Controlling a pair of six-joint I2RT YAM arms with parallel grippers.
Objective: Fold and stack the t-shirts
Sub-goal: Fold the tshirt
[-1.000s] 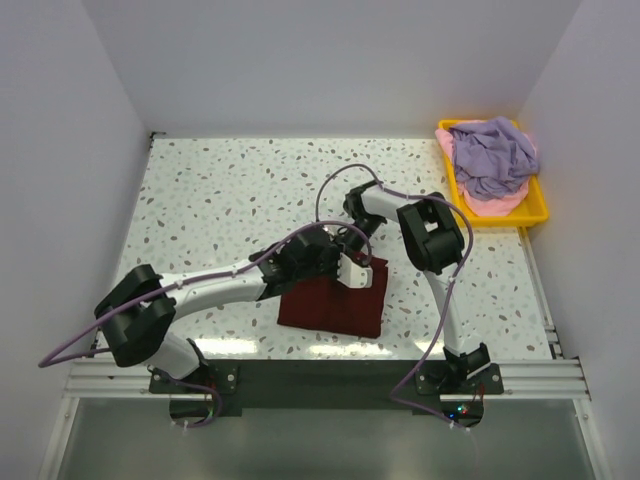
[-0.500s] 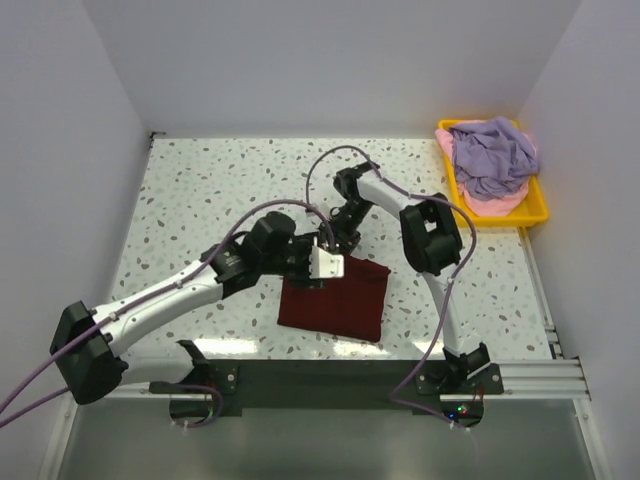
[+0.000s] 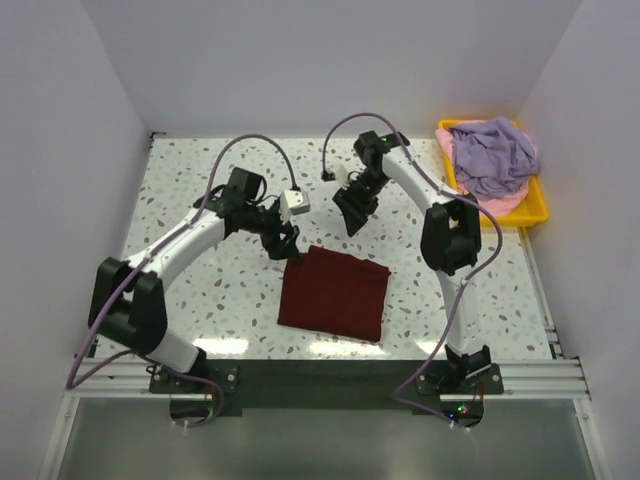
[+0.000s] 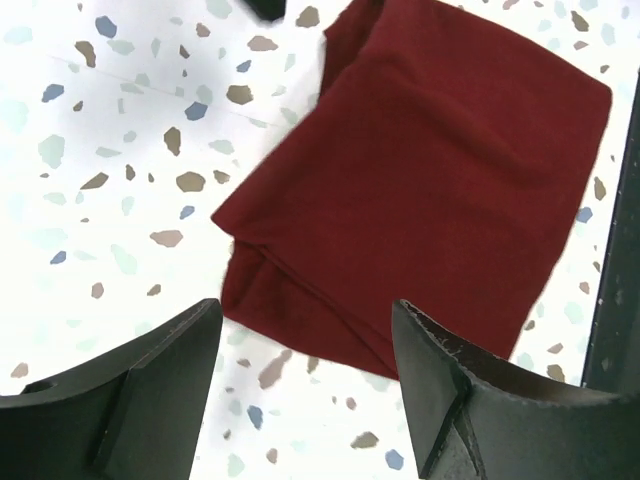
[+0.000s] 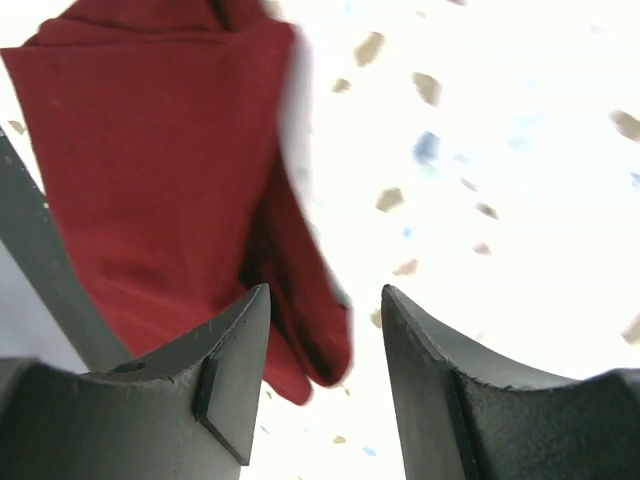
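The dark maroon t-shirt (image 3: 335, 293) lies folded in a rough rectangle on the speckled table, near the front middle. My left gripper (image 3: 282, 240) hovers just off its far left corner, open and empty. My right gripper (image 3: 352, 215) hangs beyond its far edge, also open and empty. In the left wrist view the maroon t-shirt (image 4: 430, 170) lies ahead of the left gripper (image 4: 305, 320). The right wrist view shows the same t-shirt (image 5: 170, 150) beyond the right gripper (image 5: 325, 300). The lavender t-shirt (image 3: 490, 155) lies crumpled on the pink t-shirt (image 3: 505, 205).
A yellow tray (image 3: 497, 218) at the far right corner holds the lavender and pink shirts. White walls close the table in on the left, back and right. A metal rail with both arm bases runs along the near edge.
Both grippers have opened and let go of the maroon t-shirt. They pulled away from it, the left one to the left and the right one toward the back of the table. The shirt now lies folded and uncovered.
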